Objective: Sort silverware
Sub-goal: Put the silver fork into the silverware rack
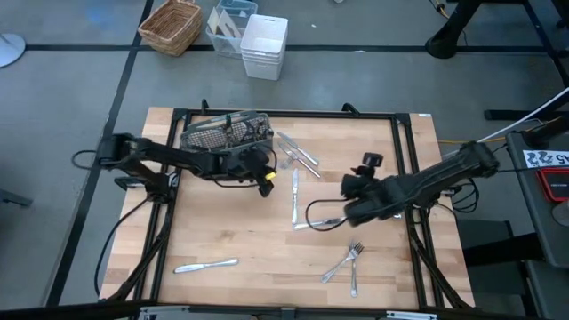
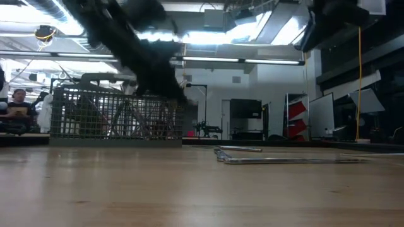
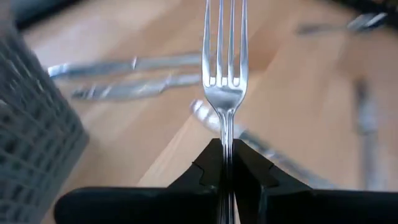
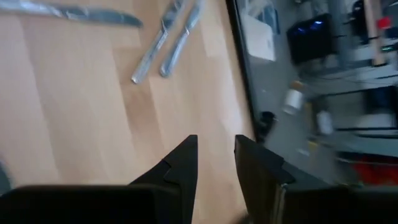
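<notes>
Beside the caddy (image 1: 227,133), left gripper (image 3: 225,177) jaws clamped on fork (image 3: 224,62), tines forward

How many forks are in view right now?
3: one fork clamped in the left end effector beside the caddy, two apparent forks crossed at the high view's lower right. More may hide in the caddy.

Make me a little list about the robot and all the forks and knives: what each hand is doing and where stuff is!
left gripper: shut on a fork, beside the wire-mesh caddy
right gripper: open, empty, above the wooden table
caddy: at the table's far left, cutlery standing in it
loose silverware: knives near the caddy, one knife at the near left, forks at the near right
beyond the table: wicker basket, white bin
</notes>
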